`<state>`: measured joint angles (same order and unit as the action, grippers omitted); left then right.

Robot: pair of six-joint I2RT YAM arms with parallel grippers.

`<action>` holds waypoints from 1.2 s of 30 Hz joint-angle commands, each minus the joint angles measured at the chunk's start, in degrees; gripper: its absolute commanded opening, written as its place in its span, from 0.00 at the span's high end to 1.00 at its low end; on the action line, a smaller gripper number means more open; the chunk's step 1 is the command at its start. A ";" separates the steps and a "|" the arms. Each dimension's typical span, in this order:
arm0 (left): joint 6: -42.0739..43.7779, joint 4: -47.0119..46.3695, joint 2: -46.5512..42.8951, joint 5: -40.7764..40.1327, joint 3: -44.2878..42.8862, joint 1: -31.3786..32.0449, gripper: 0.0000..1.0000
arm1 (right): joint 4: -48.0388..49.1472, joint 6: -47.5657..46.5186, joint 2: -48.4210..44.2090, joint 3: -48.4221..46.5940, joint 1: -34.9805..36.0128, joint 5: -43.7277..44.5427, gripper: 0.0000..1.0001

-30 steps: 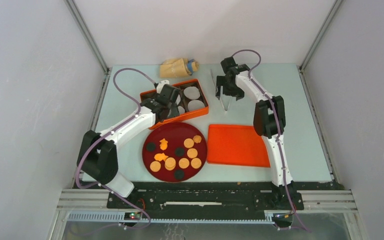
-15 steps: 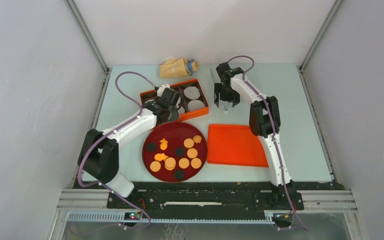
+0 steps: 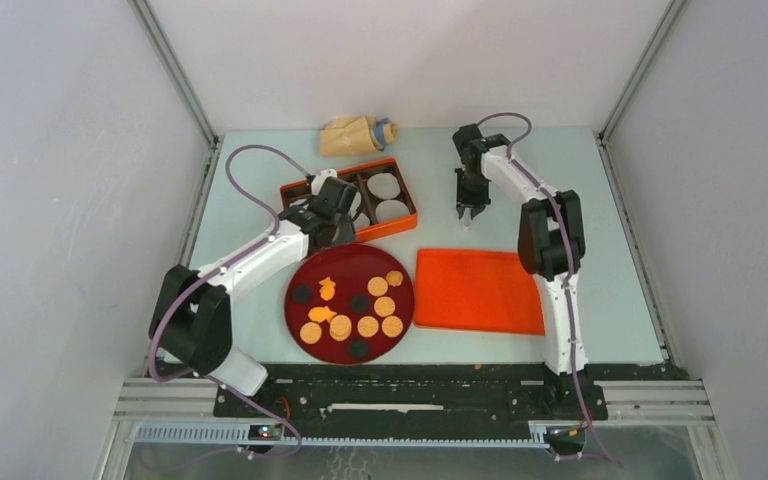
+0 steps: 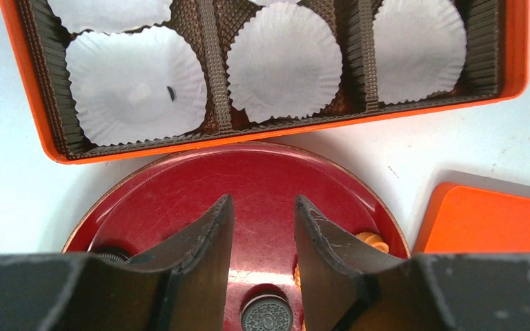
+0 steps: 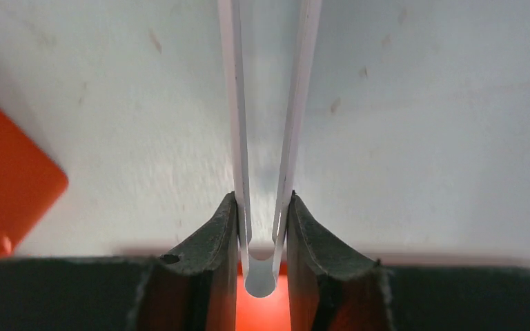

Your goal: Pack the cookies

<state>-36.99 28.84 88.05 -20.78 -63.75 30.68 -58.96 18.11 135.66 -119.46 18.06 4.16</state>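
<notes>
since a sec ago r gripper (image 3: 467, 210) has slid right along the far table and gone from wide to pinched on the tongs. l arm barely shifted.

top view: cookies (image 3: 368, 326) all on the plate (image 3: 345, 262), tan + dark discs, none in the box (image 3: 400, 228) yet. l gripper (image 3: 343, 230) hangs over the plate's far rim, beside the box. lid (image 3: 475, 290) lies right of the plate. tongs too thin to make out here.

l wrist: jaws spread, nothing btwn them. one dark cookie (image 4: 266, 316) sits just below the tips on the plate. white liners (image 4: 283, 58) in the box look bare.

r wrist: fingers (image 5: 214, 234) pressed on both blades of the tongs (image 5: 237, 124), near the hinge end. blades run out over the table (image 5: 421, 103) w/ a gap btwn them.

step, i reckon: lift tongs, bring them to the plate. grip sits v. close to the hinge, so the tips may wobble. prob best to lift straight up w/o twisting, keep the tips clear of the lid corner (image 5: 14, 186), and come at a cookie low and flat so it's nipped by its edges.
</notes>
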 commanded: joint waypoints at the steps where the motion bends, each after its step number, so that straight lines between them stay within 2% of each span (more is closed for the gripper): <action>1: 0.43 -0.19 -3.86 0.13 0.93 0.00 0.57 | -0.38 -0.43 -13.80 6.64 1.10 -1.69 0.79; 7: 0.50 -0.39 -4.72 1.46 0.55 0.08 0.57 | 1.51 2.44 -25.90 25.50 4.04 -3.55 0.79; 10: 0.52 -0.75 -4.61 2.30 0.38 0.38 0.57 | 3.96 5.02 -29.77 36.08 5.54 -3.55 0.79; 13: 0.60 -1.27 -4.26 2.65 0.28 0.69 0.57 | 6.66 6.88 -31.01 42.46 6.32 -4.87 0.79; 20: 0.87 -1.41 -4.56 2.40 0.74 1.04 0.58 | 7.21 7.39 -29.69 43.43 6.40 0.02 0.79; 21: 0.87 -1.41 -4.88 2.14 0.99 1.05 0.57 | 7.03 7.57 -29.97 43.43 6.42 0.73 0.77; 23: 0.74 -1.49 -5.39 1.73 1.51 1.05 0.57 | 6.86 7.54 -30.77 43.43 6.81 2.44 0.61; 24: 0.70 -1.70 -5.50 1.71 1.78 1.03 0.57 | 7.05 7.18 -31.14 43.43 6.89 2.66 0.60; 26: 0.82 -1.94 -5.08 1.88 1.75 1.05 0.57 | 7.84 6.67 -30.92 42.89 6.48 1.59 0.61; 29: 1.00 -2.09 -4.03 2.73 0.99 1.05 0.57 | 7.21 6.63 -28.50 40.47 5.76 2.24 0.70; 36: 0.96 -2.03 -4.28 2.70 0.94 1.05 0.57 | 6.16 6.14 -26.76 36.81 4.29 6.40 0.69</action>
<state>-36.97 28.10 85.27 -17.78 -63.48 31.40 -52.45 24.38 108.36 -79.72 23.77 7.31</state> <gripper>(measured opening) 0.427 0.403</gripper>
